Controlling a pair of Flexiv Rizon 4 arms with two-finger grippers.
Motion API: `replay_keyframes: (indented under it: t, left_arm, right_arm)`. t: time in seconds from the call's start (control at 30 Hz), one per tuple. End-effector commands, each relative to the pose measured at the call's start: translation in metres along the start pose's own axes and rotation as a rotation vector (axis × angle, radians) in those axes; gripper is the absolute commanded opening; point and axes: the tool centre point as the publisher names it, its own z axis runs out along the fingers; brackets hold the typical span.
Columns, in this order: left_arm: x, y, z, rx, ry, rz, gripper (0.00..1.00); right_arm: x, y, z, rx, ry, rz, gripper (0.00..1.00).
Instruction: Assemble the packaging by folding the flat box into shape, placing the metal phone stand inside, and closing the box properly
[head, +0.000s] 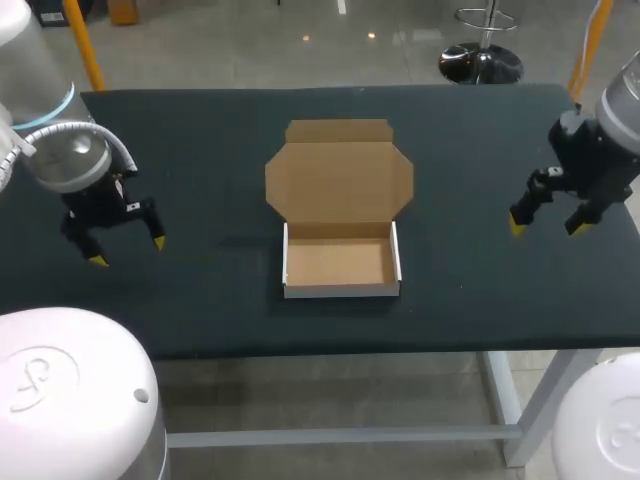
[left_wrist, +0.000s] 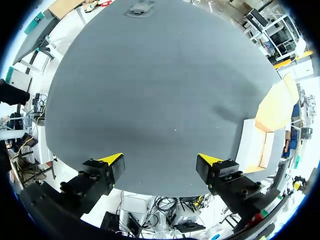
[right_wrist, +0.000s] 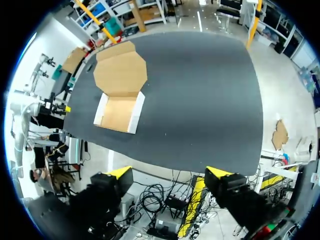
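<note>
Cardboard box (head: 342, 290), folded into a shallow white-walled tray, is set centrally on the dark table (head: 200, 150), bare brown floor shown inside, lid (head: 340, 180) tilted up behind. Left gripper (head: 128, 251) and right gripper (head: 547, 226) are spread wide, well apart from it.

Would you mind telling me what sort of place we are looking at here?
Probably a robot lab's packaging bench: a dark-topped table, a left gripper and right gripper hanging open at its sides, and an open cardboard box in the middle.
</note>
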Motion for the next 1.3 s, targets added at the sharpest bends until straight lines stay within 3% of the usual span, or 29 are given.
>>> replay_keyframes:
  t: [0.03,0.8,0.97,1.3]
  left_arm:
    - [-0.001,-0.008,0.004,-0.046,0.002,0.002,1.0]
    - [0.0,-0.01,0.006,-0.033,-0.022,0.001,1.0]
    - [-0.003,-0.018,0.013,-0.027,-0.063,0.017,1.0]
    - [-0.019,-0.051,0.027,-0.042,-0.067,0.045,1.0]
  right_arm:
    - [0.0,0.0,-0.003,0.005,-0.001,0.0,1.0]
    - [0.0,0.0,-0.003,0.005,-0.001,0.0,1.0]
    - [0.0,0.0,-0.003,0.005,-0.001,0.0,1.0]
    - [0.0,0.0,-0.003,0.005,-0.001,0.0,1.0]
